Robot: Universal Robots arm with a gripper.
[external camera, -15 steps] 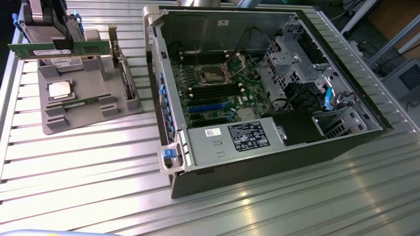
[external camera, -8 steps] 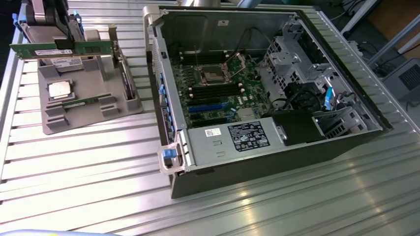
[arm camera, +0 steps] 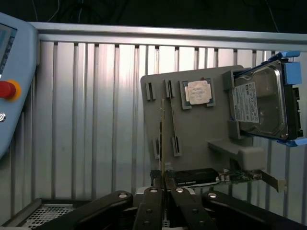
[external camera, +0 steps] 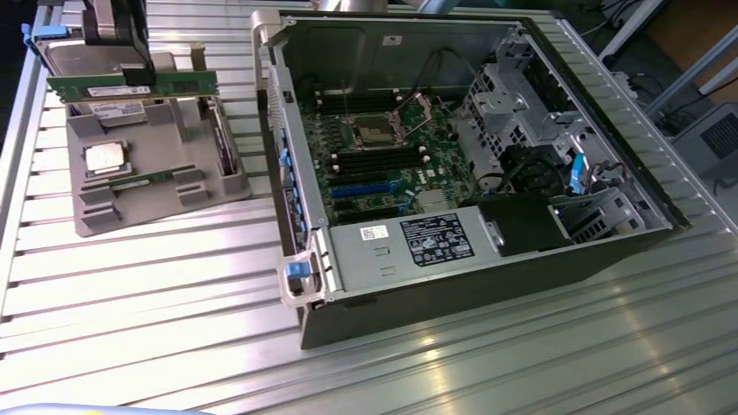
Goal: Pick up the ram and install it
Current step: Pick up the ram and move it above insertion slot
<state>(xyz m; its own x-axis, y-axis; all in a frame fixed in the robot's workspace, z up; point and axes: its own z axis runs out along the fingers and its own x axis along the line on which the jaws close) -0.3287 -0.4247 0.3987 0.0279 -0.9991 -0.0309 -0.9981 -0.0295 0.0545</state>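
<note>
Above the gray tray [external camera: 104, 216], the ram [external camera: 86, 88] hangs level, pinched between my nearly closed fingers [arm camera: 151, 206]: a long, thin green stick with a white label. Under it the tray holds a second stick [external camera: 148, 181], a silver processor chip [external camera: 106, 158] and a hard drive [arm camera: 261, 103]. Beside the tray on the table [external camera: 150, 303], a computer case [external camera: 461, 285] lies open.

My count: 2 RAM sticks, 1st stick [external camera: 133, 86] and 2nd stick [external camera: 150, 180]; 1 processor chip [external camera: 106, 158]; 1 hard drive [arm camera: 261, 103]; 1 gray tray [external camera: 150, 212]; 1 open PC case [external camera: 485, 285]; 1 gripper [arm camera: 162, 178], mine.
</note>
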